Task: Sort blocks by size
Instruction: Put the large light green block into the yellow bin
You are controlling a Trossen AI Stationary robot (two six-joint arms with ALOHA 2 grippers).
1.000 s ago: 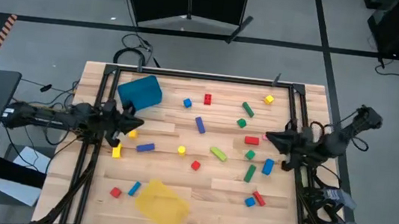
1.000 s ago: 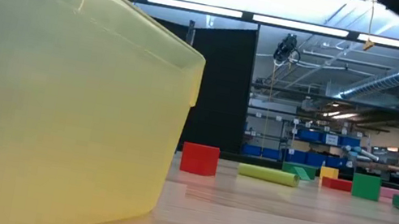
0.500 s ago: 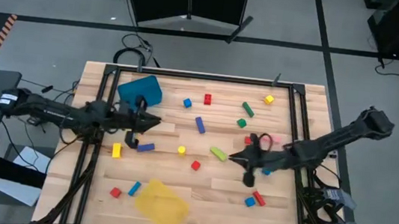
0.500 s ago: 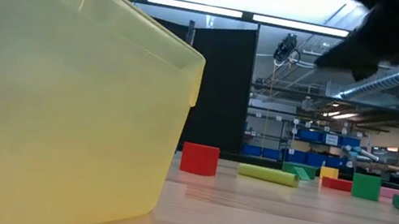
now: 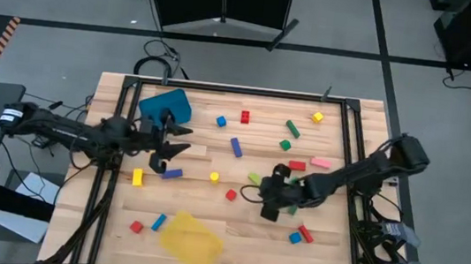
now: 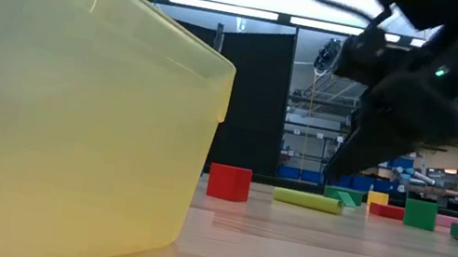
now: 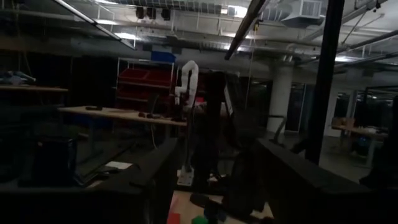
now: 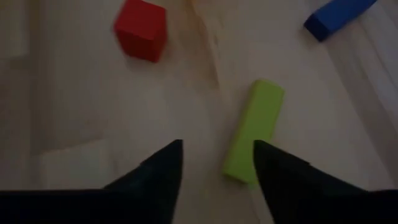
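Coloured blocks lie scattered flat over the wooden table (image 5: 208, 213). My right gripper (image 5: 265, 189) hangs open over the middle of the table, its fingers (image 8: 165, 171) pointing down; a lime green bar (image 8: 255, 130) lies just ahead of its fingertips. A red cube (image 8: 142, 30) and a blue bar (image 8: 339, 15) lie farther off. In the low view the right gripper (image 6: 359, 142) is above the lime bar (image 6: 308, 200), clear of it. My left gripper (image 5: 184, 139) is open and level near the blue bin (image 5: 165, 106), above a blue bar (image 5: 172, 175).
A yellow tray (image 5: 190, 238) lies at the table's near edge and fills the left of the low view (image 6: 62, 109). The blue bin lies tipped at the far left. Green, red and blue blocks (image 5: 299, 235) lie under and around the right arm.
My right gripper has swung from the table's right side toward the middle and gone down over the lime bar, opening its fingers. My left gripper has reached from the left edge toward the middle, and its fingers have opened.
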